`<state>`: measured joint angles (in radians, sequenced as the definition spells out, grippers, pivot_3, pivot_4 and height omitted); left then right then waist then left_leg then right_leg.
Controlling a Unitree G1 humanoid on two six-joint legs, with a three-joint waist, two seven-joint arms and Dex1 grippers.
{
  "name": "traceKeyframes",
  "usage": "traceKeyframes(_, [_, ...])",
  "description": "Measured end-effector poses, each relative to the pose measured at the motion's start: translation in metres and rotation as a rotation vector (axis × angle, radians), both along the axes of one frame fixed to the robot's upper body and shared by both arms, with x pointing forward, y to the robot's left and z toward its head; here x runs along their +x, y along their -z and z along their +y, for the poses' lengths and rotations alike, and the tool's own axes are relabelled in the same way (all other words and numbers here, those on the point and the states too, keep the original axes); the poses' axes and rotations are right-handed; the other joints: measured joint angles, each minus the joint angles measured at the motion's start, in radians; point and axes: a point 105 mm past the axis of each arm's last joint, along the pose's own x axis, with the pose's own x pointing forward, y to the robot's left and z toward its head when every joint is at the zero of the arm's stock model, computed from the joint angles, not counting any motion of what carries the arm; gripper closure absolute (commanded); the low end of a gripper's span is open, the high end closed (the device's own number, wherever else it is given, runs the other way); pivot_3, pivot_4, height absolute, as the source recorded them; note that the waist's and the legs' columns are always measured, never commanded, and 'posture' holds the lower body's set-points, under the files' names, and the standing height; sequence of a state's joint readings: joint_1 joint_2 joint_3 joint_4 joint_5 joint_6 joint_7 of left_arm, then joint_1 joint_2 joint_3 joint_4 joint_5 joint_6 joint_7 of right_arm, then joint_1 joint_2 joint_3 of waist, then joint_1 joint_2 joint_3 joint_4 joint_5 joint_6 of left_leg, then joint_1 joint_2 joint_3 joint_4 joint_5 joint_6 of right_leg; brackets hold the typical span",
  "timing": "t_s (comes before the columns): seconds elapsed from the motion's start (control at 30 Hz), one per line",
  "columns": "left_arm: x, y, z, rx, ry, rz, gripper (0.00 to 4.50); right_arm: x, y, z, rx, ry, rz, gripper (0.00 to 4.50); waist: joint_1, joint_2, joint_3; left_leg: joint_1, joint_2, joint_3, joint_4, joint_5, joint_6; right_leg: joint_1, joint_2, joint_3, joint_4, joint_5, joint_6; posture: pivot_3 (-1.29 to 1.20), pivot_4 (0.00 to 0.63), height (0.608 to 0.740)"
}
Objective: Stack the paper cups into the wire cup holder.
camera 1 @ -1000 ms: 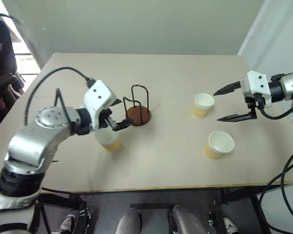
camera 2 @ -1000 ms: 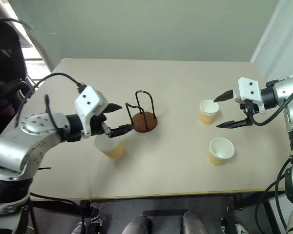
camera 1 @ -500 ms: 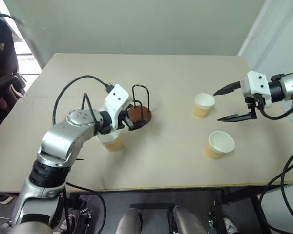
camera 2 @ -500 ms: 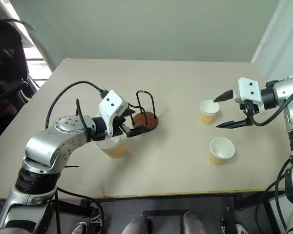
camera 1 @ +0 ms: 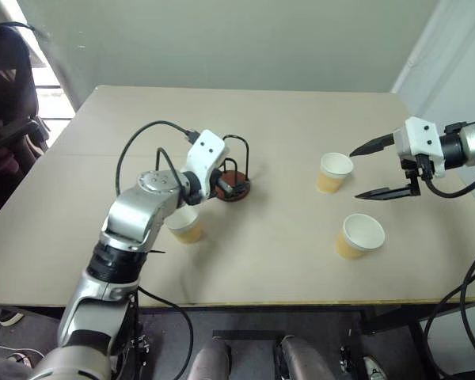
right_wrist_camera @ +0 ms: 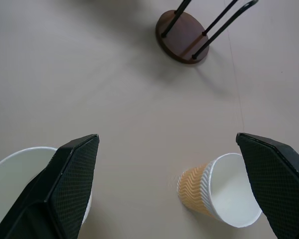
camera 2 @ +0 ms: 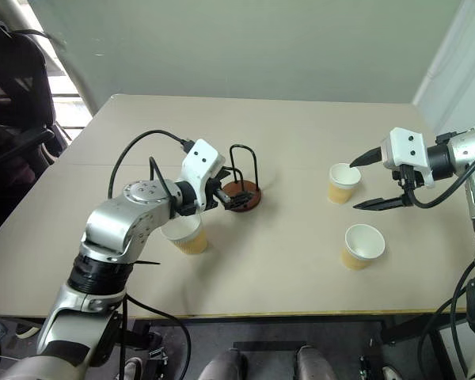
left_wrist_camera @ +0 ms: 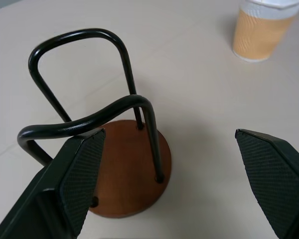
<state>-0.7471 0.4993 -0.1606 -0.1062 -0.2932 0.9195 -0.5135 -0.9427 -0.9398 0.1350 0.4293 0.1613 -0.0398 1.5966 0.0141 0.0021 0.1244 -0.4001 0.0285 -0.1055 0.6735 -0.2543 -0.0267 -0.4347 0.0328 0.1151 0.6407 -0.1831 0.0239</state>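
Nearest the table's (camera 1: 245, 277) front edge, one paper cup (camera 1: 359, 235) stands right of centre, another (camera 1: 185, 224) under the left arm. Farther back, the open, empty left gripper (camera 1: 224, 181) reaches the upright wire cup holder (camera 1: 234, 167); the spread right gripper (camera 1: 374, 168) hangs beside the third cup (camera 1: 333, 172).

Left arm half hides one paper cup (camera 1: 187, 228)

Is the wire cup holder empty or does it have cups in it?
Empty. The wire cup holder shows its bare brown base, no cup inside.
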Motion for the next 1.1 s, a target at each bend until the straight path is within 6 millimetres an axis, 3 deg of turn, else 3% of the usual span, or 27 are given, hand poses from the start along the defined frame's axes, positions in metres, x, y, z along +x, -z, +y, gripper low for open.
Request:
traceKeyframes(0.6, [0.023,0.024,-0.008,0.034,-0.024,0.03,0.02,-0.004,0.001,-0.003,0.001,0.027,-0.004,0.0,0.008,0.0,0.0,0.0,0.0,0.0,0.0,0.0,0.001,0.005,0.0,0.0,-0.011,0.004,0.006,0.0,0.15,0.74])
traceKeyframes(0.7, [0.028,0.02,-0.015,0.029,-0.01,0.016,0.61,-0.005,0.0,-0.003,0.0,0.028,-0.006,0.0,0.01,0.0,0.0,0.0,0.0,0.0,0.001,0.0,0.003,0.006,0.0,0.0,-0.014,0.006,0.01,0.0,0.15,0.74])
traceKeyframes(1.07, [0.03,0.015,-0.021,0.029,0.03,-0.003,4.48,-0.006,0.001,-0.005,0.001,0.041,-0.005,0.0,0.01,-0.001,0.0,0.0,0.0,0.001,0.0,-0.001,0.003,0.006,0.0,0.0,-0.014,0.006,0.011,0.0,0.15,0.74])
traceKeyframes(1.1, [0.029,0.015,-0.02,0.035,0.033,-0.004,4.48,-0.007,0.001,-0.005,0.002,0.041,-0.006,0.0,0.011,-0.001,0.0,0.0,0.0,0.001,0.0,-0.001,0.003,0.006,0.0,0.0,-0.014,0.006,0.011,0.0,0.15,0.74])
